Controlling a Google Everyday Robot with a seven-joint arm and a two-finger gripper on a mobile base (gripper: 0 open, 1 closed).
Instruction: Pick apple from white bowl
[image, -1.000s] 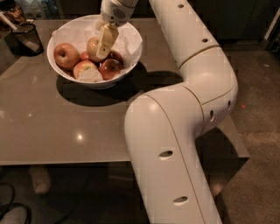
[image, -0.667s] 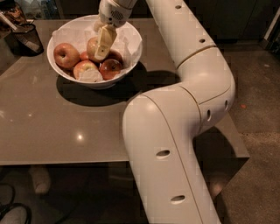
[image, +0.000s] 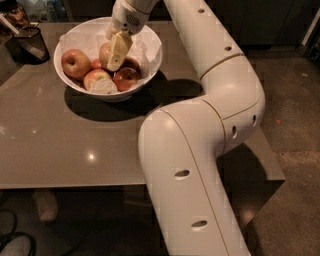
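The white bowl (image: 150, 47) stands on the table at the far left, lined with crumpled white paper and holding several apples. The apple (image: 104, 53), pale yellow-green with a light blush, lies at the middle back of the bowl. My gripper (image: 118, 51) reaches down into the bowl from above, right against the apple's right side, and covers part of it. A bigger orange-red apple (image: 75, 63) lies at the bowl's left. A dark red apple (image: 127, 78) and a reddish one (image: 98, 79) lie at the front.
A small dark mesh cup (image: 31, 43) stands on the table left of the bowl. The grey table (image: 60, 145) stretches toward me. My white arm (image: 200, 150) fills the middle and right. Shoes (image: 45, 205) lie on the floor below the table's front edge.
My gripper has shifted slightly down and left, deeper into the bowl beside the pale apple. The apples and the bowl have not moved.
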